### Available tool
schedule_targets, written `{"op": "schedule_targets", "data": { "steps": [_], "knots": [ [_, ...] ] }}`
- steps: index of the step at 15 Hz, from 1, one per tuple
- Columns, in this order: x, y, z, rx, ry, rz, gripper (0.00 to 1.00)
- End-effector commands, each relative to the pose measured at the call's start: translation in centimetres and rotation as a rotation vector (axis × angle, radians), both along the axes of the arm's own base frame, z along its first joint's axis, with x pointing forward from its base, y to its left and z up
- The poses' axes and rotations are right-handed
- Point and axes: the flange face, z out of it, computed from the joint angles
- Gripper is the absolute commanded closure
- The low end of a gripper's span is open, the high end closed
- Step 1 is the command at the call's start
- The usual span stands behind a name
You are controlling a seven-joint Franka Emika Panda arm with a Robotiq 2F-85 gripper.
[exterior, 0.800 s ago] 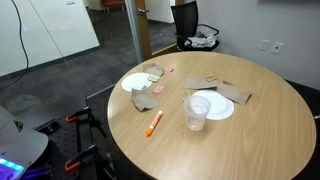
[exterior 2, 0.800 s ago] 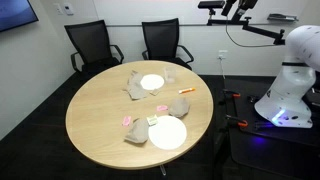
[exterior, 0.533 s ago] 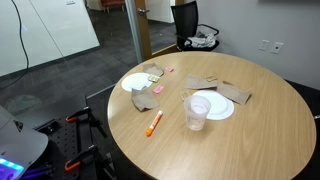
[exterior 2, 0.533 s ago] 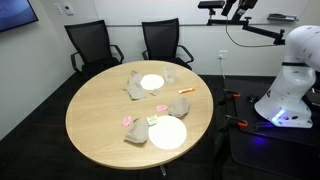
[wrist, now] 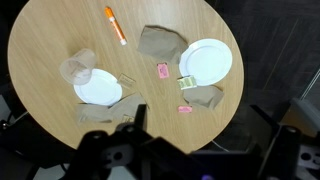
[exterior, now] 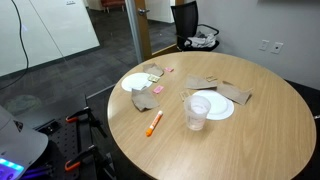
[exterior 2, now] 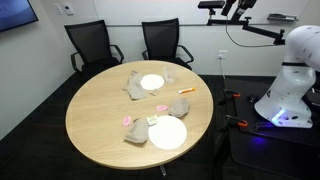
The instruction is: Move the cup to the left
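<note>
Clear plastic cup (exterior: pixel 196 113) is standing upright on the round wooden table (exterior: pixel 250 140), just beside the edge of a white plate (exterior: pixel 216 106); whether the two are touching cannot be told. In the wrist view the same cup is appearing at the upper left rim of that plate, close to the table's edge. An orange marker (exterior: pixel 154 122) is lying flat on the bare wood near the cup, apart from it. A second white plate (exterior: pixel 136 82) is sitting farther across the table, well apart from the cup, with crumpled brown paper pieces (exterior: pixel 143 99) lying just beside it. Another brown paper sheet (exterior: pixel 236 94) is lying beside the first plate, on the side away from the cup. Small pink scraps (wrist: pixel 163 71) are lying between the two plates. The gripper (wrist: pixel 132 135) is hanging high above the table, with the whole tabletop spread out below it, and is showing only as a dark, blurred shape at the lower edge of the wrist view; its jaws are standing fully open. In an exterior view the robot's white base (exterior 2: pixel 290 85) is standing on a black platform beside the table, and two black office chairs (exterior 2: pixel 95 45) are standing at the table's far side
</note>
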Motion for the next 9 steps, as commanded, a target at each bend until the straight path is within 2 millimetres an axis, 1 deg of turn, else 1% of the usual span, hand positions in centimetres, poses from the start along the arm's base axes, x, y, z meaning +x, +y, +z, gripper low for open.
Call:
{"op": "schedule_targets", "data": {
  "steps": [1, 5, 9],
  "knots": [
    [0.3, -1.2, -0.2, 0.011, 0.007, -0.006, 0.00],
    [1.6, -2.9, -1.6, 0.035, 0.027, -0.014, 0.00],
    [3.8, -4.8, -3.9, 0.053, 0.029, 0.016, 0.00]
  ]
}}
